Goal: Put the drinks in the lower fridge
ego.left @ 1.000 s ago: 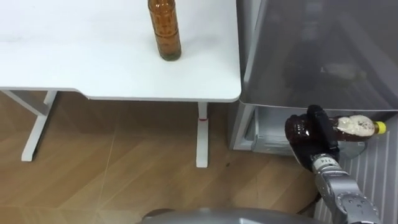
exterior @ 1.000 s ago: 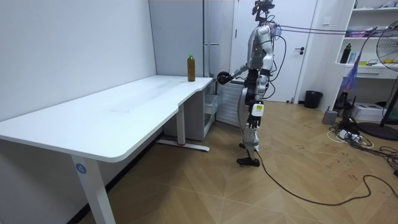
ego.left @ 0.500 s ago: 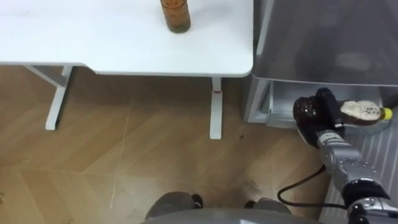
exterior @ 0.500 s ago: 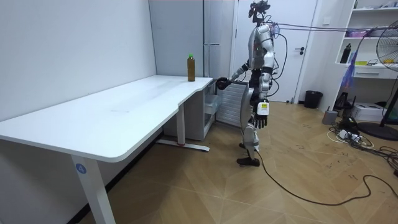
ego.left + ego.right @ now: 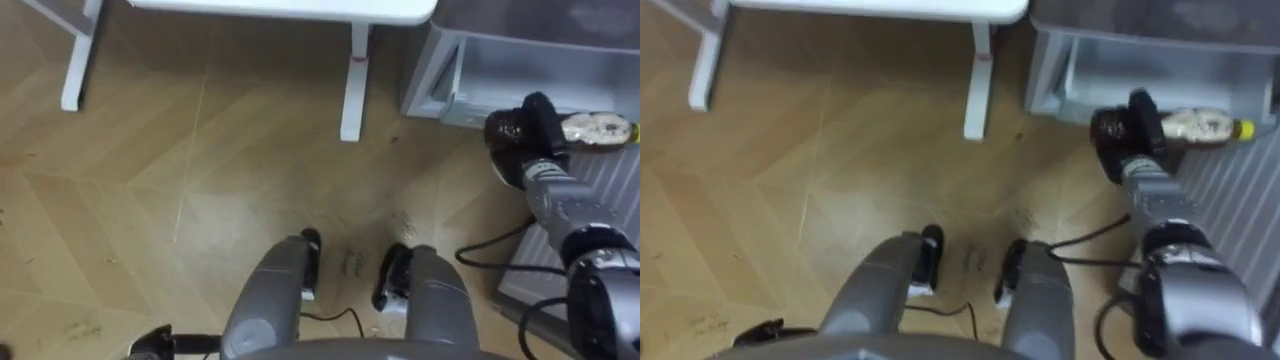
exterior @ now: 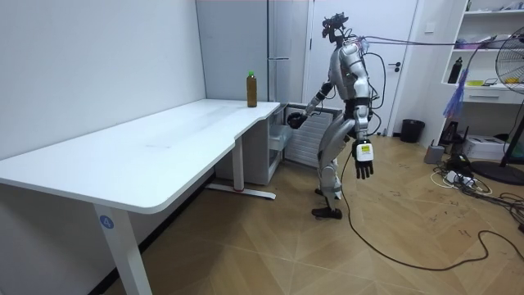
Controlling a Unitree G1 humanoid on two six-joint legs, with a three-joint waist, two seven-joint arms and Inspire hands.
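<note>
- Our right hand has its fingers wrapped round a drink bottle, lying sideways right at the open lower fridge.
- Left hand hangs loose, fingers relaxed.
- We reckon next: slide it inside, let go, then fetch the second bottle off the table.

Clad in silver-grey metallic shell, with rounded grey thighs over dark feet. Jointed silver forearm ending in a black right hand. Black left hand, small white tag at its back. Dark cable trailing behind.
</note>
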